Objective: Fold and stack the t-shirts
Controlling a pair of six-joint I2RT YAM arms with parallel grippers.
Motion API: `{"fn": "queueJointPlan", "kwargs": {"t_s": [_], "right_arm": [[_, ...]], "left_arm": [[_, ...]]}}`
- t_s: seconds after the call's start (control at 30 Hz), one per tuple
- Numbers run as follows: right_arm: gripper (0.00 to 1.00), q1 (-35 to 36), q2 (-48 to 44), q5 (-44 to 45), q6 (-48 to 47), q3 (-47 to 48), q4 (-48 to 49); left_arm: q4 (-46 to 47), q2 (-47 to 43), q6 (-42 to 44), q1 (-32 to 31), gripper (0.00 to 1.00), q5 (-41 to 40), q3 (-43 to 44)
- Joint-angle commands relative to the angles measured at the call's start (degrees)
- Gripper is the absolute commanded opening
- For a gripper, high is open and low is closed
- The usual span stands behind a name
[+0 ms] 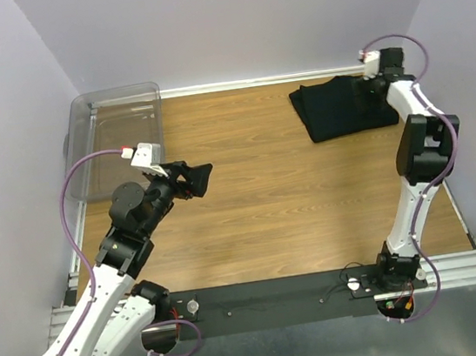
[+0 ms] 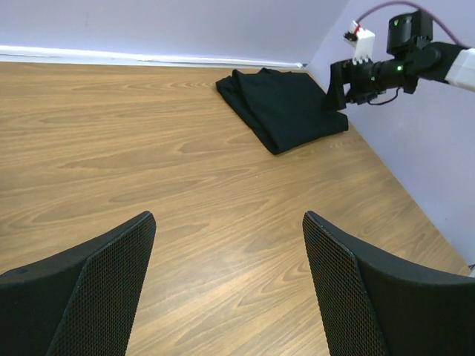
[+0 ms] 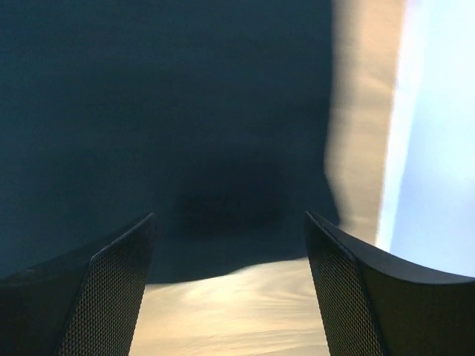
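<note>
A folded black t-shirt [image 1: 334,108] lies at the far right of the wooden table; it also shows in the left wrist view [image 2: 286,107] and fills the right wrist view [image 3: 171,111]. No logo or tag shows. My right gripper [image 1: 372,88] is open and empty, hovering just above the shirt's right edge; it also shows in the left wrist view [image 2: 338,85] and its own wrist view [image 3: 230,259]. My left gripper [image 1: 199,179] is open and empty over the table's left-middle, seen in its own view [image 2: 228,278] above bare wood, far from the shirt.
A clear plastic bin [image 1: 118,137] stands at the far left corner. Lilac walls close in the table on three sides; the right wall [image 2: 415,170] runs just beside the shirt. A black rail [image 1: 272,301] crosses the near edge.
</note>
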Motion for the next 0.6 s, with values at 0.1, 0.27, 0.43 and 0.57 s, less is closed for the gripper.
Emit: {"fn": "queueJointPlan", "kwargs": {"t_s": [0.1, 0.27, 0.43, 0.57], "right_arm": [[0.85, 11.9, -4.3, -17.2, 2.5, 1.5, 0.7], [0.82, 17.1, 5.0, -8.7, 11.2, 12.0, 0.7], [0.8, 19.1, 12.4, -4.1, 12.6, 19.5, 0.7], [0.79, 21.3, 15.9, 0.2, 11.7, 22.0, 0.7]], "left_arm": [[0.3, -2.7, -0.8, 0.3, 0.88, 0.2, 0.3], [-1.8, -6.6, -2.2, 0.4, 0.88, 0.2, -0.9], [-3.9, -8.9, -2.8, 0.3, 0.88, 0.1, -1.5], [-4.4, -10.0, -3.5, 0.3, 0.88, 0.1, -2.3]]}}
